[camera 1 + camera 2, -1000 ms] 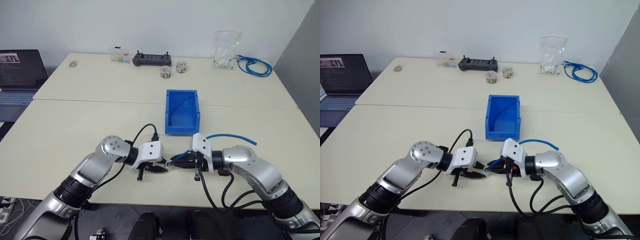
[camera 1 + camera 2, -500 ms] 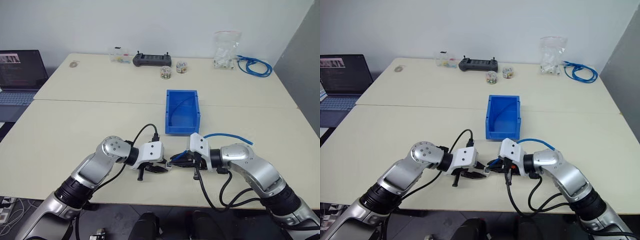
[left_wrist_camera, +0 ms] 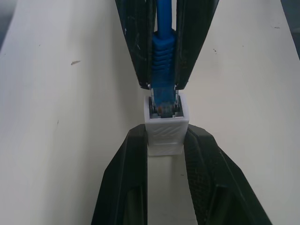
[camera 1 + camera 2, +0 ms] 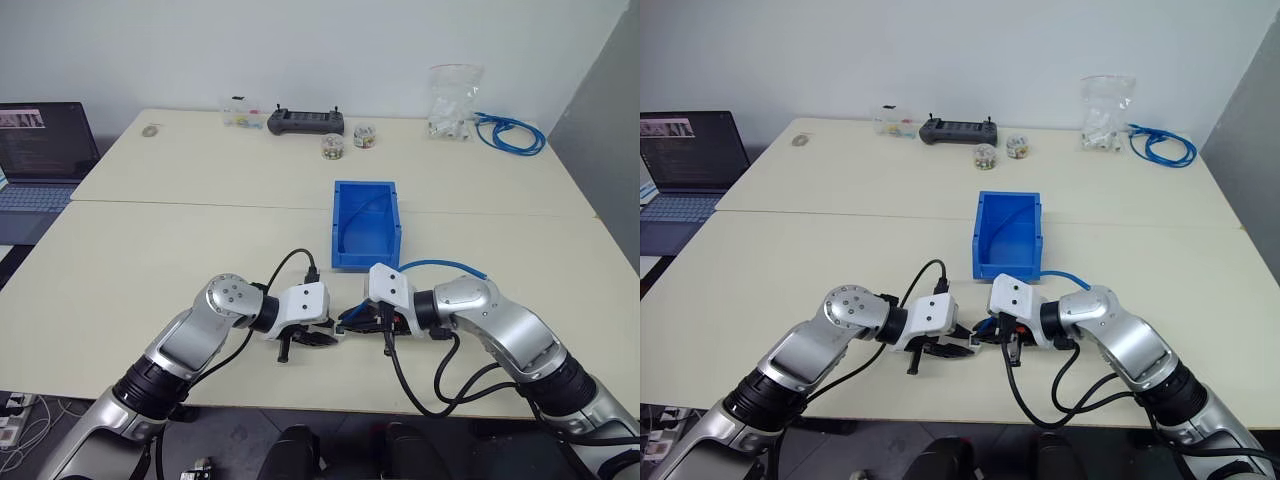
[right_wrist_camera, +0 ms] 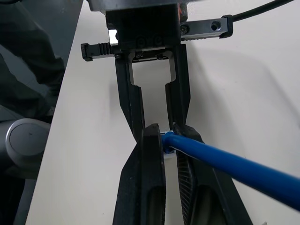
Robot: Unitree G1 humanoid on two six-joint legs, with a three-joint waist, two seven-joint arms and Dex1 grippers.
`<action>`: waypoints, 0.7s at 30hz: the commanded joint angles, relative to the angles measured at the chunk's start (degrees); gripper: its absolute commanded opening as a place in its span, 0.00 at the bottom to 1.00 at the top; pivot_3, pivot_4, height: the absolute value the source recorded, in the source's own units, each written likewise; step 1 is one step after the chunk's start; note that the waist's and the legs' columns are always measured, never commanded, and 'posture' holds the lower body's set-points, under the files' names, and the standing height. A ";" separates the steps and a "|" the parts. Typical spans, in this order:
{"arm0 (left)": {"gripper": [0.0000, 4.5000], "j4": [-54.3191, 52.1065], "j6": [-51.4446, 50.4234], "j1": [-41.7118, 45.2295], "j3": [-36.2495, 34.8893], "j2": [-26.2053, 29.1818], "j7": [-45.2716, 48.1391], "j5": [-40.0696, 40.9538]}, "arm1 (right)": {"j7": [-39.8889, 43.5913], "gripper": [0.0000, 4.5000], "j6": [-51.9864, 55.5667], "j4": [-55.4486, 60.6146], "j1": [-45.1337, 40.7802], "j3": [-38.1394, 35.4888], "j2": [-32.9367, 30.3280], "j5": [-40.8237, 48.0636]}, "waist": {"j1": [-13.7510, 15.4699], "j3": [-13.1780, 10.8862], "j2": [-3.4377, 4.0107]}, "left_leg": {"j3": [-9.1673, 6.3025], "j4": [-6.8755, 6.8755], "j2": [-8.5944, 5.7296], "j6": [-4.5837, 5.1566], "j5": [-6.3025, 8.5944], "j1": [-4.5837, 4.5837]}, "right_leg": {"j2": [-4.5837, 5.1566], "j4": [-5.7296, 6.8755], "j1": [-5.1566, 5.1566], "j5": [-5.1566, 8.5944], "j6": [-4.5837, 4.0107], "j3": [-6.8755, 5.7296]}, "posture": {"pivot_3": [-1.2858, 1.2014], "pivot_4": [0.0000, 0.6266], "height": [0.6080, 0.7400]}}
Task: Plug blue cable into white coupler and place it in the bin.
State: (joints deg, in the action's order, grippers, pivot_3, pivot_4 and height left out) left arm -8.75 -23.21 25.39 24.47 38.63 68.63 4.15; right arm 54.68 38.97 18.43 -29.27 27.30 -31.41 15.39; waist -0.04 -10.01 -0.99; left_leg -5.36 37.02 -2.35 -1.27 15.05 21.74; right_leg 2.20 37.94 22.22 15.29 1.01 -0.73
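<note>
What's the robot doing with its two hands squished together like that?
It is joining two parts. The left gripper holds the white coupler, and the right gripper pinches the blue cable just behind its plug. The plug sits at the mouth of the coupler's socket, just above the table. The bin, where it goes next, waits right behind the grippers.

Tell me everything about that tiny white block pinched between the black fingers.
The white coupler is a small boxy block of matte white plastic with faint chevron ridges on its face. The left gripper clamps its sides just above the table. Its dark socket faces the right gripper, which holds the blue cable, whose plug sits in the socket's mouth.
</note>
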 commanded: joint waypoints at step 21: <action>0.17 -0.03 -0.77 -2.47 1.17 -2.48 -2.81 -3.08 | 3.00 0.02 -0.22 -7.63 2.28 4.37 4.23 -3.39 | -0.24 1.51 0.42 | 0.03 -0.25 0.03 0.12 0.10 -0.93 | -0.01 -0.18 -0.84 0.18 0.08 0.05 | 0.52 0.24 1.00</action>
State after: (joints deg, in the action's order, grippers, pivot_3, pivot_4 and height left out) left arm -8.63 -24.44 23.91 24.30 37.57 67.98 2.04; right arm 57.37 37.03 13.12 -29.24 28.98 -28.14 12.01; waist -0.28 -8.50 -0.57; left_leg -5.33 36.77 -2.32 -1.15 15.15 20.81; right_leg 2.19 37.75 21.38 15.47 1.10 -0.68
